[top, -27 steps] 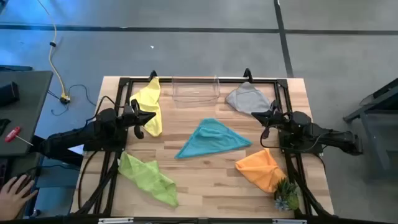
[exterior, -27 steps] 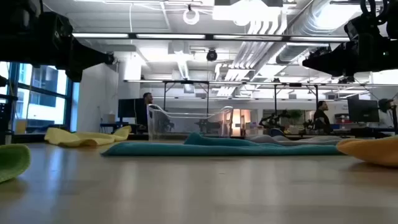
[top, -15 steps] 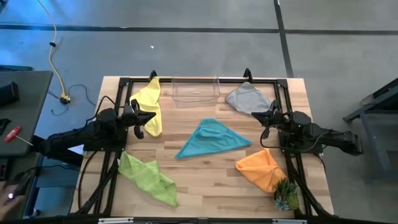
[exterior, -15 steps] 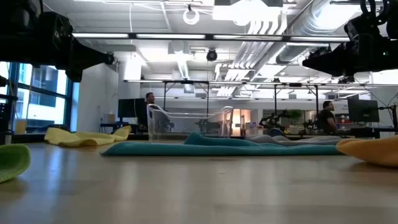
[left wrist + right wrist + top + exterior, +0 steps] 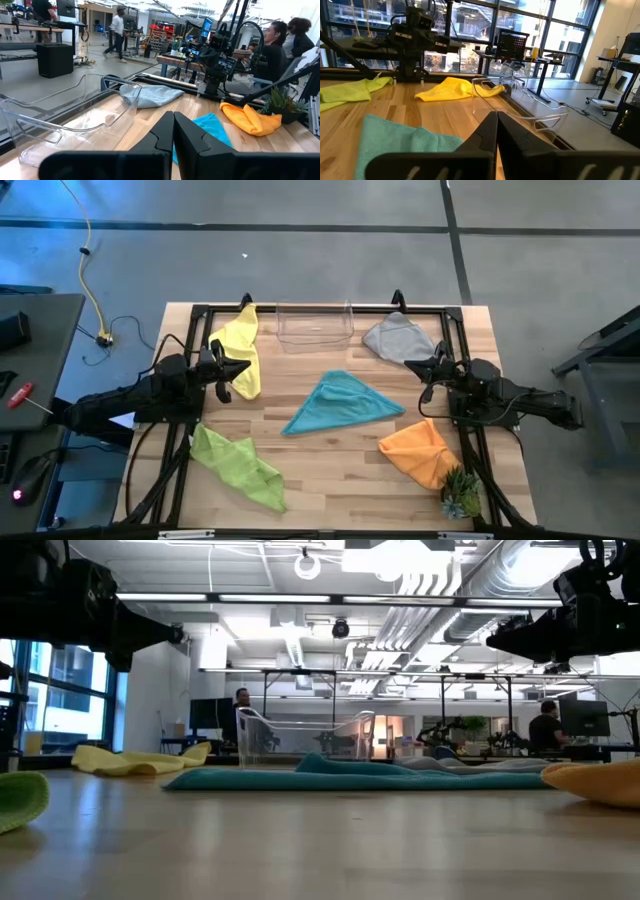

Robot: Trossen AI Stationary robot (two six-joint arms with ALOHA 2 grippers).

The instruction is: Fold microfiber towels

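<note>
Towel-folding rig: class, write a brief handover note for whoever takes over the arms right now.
Left gripper: shut, empty, raised at the table's left side. Right gripper: shut, empty, raised at the right side.
Towels: yellow towel far left, grey towel far right, teal towel in the middle, lime green towel near left, orange towel near right beside the small plant. The clear bin sits at the far edge, with nothing visible in it.
Done: nothing; all but the teal one lie crumpled.
Left: fold every towel.

Soft cloth towels (image 5: pixel 342 402), wooden table (image 5: pixel 330 470)
</note>
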